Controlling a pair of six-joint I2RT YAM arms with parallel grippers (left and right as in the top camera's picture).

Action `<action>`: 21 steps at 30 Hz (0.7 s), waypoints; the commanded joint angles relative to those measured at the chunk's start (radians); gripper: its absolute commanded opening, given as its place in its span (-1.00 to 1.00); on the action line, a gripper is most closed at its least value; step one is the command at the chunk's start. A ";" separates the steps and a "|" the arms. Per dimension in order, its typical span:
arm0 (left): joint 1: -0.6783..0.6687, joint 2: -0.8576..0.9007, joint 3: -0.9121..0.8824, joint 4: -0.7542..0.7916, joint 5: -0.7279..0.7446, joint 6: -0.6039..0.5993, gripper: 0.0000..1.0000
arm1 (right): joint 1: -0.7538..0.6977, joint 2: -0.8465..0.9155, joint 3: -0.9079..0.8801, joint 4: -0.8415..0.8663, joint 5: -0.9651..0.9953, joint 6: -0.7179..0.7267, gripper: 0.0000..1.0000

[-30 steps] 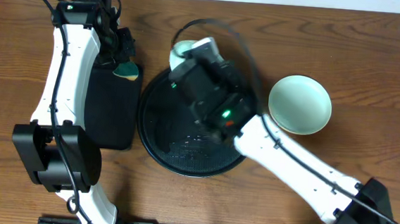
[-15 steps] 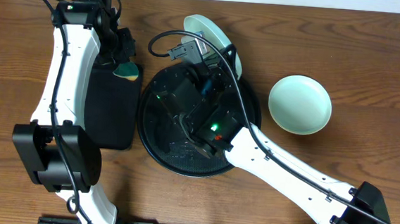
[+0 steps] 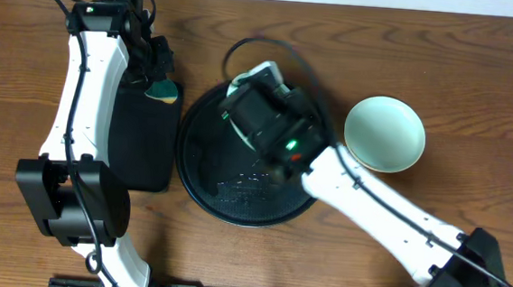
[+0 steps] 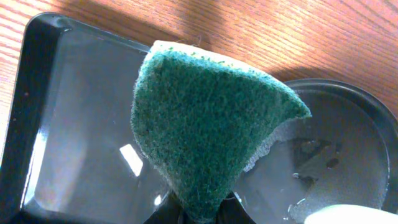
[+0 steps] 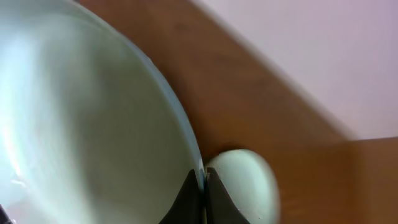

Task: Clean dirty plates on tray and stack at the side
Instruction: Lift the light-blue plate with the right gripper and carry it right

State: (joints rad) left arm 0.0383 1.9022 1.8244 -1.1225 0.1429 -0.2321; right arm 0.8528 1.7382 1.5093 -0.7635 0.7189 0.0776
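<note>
Pinching the rim of one pale plate [image 5: 93, 124], the right claw [image 5: 200, 186] is closed tight above the far edge of the round tray [image 3: 209, 172]. A second plate [image 3: 384, 132] sits on the counter [image 3: 478, 87] right of the tray. Left of it, the left claw [image 4: 204, 214] grips a green sponge [image 4: 205, 118].

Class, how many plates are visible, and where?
2. One pale green plate lies on the table right of the round black tray. The second plate is gripped at its rim by the right gripper above the tray's far edge. Another may be hidden under that arm.
</note>
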 commanded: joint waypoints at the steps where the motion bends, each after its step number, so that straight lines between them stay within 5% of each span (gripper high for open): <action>1: 0.002 0.000 -0.003 -0.003 -0.009 -0.002 -0.85 | -0.096 -0.031 0.008 0.002 -0.399 0.095 -0.98; 8: 0.002 0.000 -0.003 -0.003 -0.010 -0.002 -0.85 | -0.421 -0.134 0.008 -0.037 -0.868 0.110 -0.97; 21: 0.002 0.000 -0.003 -0.003 -0.009 -0.002 -0.85 | -0.961 -0.124 -0.062 -0.217 -0.854 0.108 -0.97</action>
State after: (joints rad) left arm 0.0383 1.9022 1.8244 -1.1221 0.1429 -0.2321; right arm -0.0410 1.5845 1.4918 -0.9794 -0.1196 0.1738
